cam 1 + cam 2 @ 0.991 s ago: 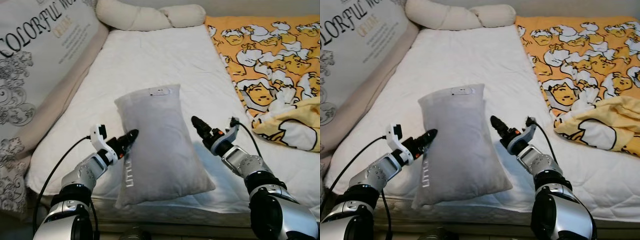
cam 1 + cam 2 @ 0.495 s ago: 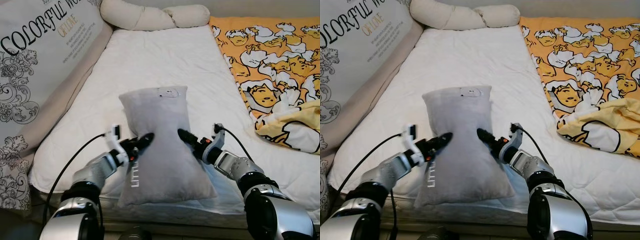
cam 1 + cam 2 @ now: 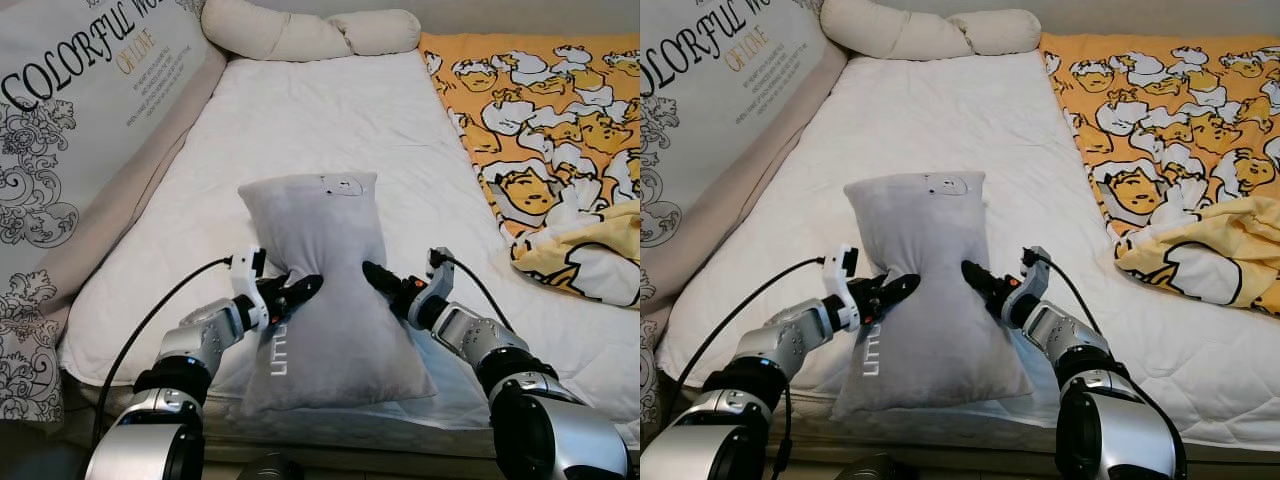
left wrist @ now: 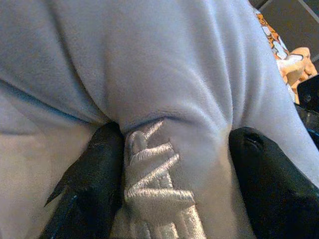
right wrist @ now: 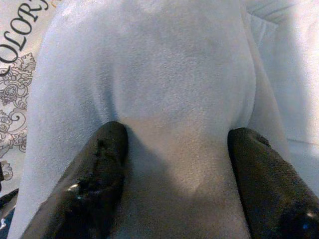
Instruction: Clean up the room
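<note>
A grey pillow [image 3: 322, 250] with white stitched lettering lies lengthwise near the front edge of the white mattress [image 3: 320, 120]. My left gripper [image 3: 303, 288] presses into its left side and my right gripper [image 3: 372, 275] into its right side, squeezing the pillow's middle into a waist. In the left wrist view the black fingers [image 4: 89, 184] stand apart with a bulge of grey fabric and lettering between them. In the right wrist view the fingers [image 5: 99, 169] are likewise spread, with pillow fabric swelling between them. Both grippers are open and dug into the pillow.
An orange duck-print blanket [image 3: 540, 110] covers the bed's right side, bunched near the front right. A large printed cushion [image 3: 80, 120] leans along the left. Cream bolster pillows [image 3: 300, 35] lie at the head. The mattress's front edge is just below the pillow.
Both grippers have moved inward from beside the pillow and now press into its sides, pinching its middle. The view has shifted slightly.
</note>
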